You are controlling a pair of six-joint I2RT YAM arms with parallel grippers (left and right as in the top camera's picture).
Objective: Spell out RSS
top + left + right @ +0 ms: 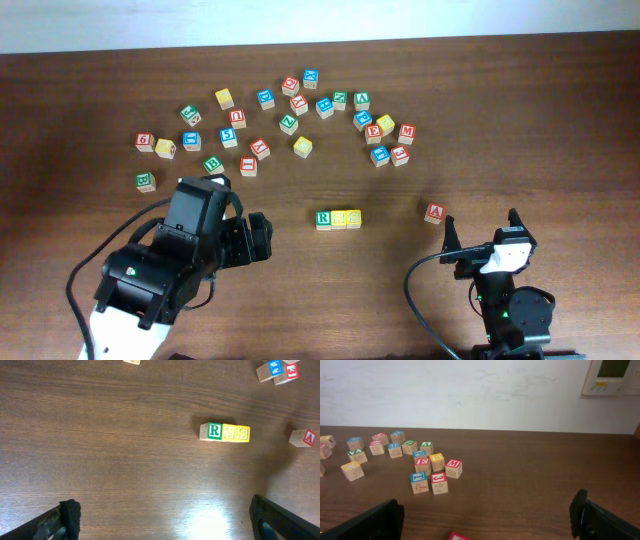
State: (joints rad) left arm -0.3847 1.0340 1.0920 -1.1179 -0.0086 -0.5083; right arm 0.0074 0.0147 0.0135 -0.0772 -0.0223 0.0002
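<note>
Just left of the middle of the worktop the left gripper hangs over bare wood, its fingers spread wide and holding nothing. To the right, about the middle of the worktop and closer to the front edge, the green R block and two yellow S blocks stand in one row, touching, and they read RSS. More to the right a red A block lies alone. Near the front right corner the right gripper also has its fingers spread apart, with nothing between them. Many other blocks lie scattered toward the far edge.
</note>
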